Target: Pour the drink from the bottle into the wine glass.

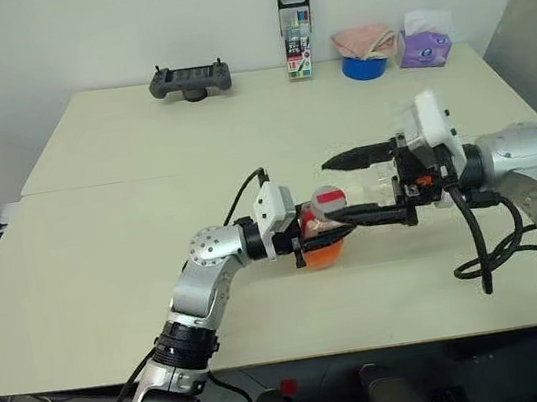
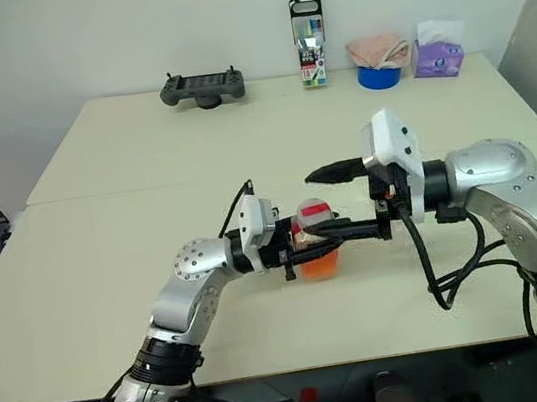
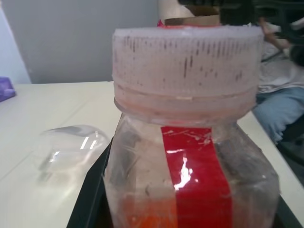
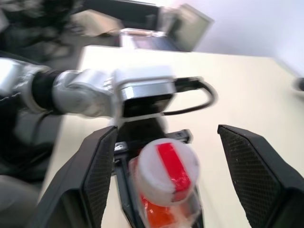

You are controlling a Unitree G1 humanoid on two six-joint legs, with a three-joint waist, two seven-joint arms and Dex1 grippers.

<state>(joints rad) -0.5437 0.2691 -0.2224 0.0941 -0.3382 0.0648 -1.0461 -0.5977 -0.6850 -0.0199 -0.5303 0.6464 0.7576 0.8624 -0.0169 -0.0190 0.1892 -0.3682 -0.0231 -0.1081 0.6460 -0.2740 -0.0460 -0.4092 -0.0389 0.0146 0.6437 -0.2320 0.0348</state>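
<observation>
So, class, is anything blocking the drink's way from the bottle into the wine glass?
Yes. The red-and-white cap is on the bottle and seals in the drink. The right end effector is open around that cap. The wine glass waits nearby.

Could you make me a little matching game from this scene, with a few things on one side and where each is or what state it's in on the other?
Things:
1. bottle
2. right tool
3. marker pack
4. wine glass

Descriptions:
A. standing at the table's far edge
B. clamped in the left tool
C. open around the cap
D. clear, on the table beside the bottle

Pairs: 1-B, 2-C, 3-A, 4-D
</observation>
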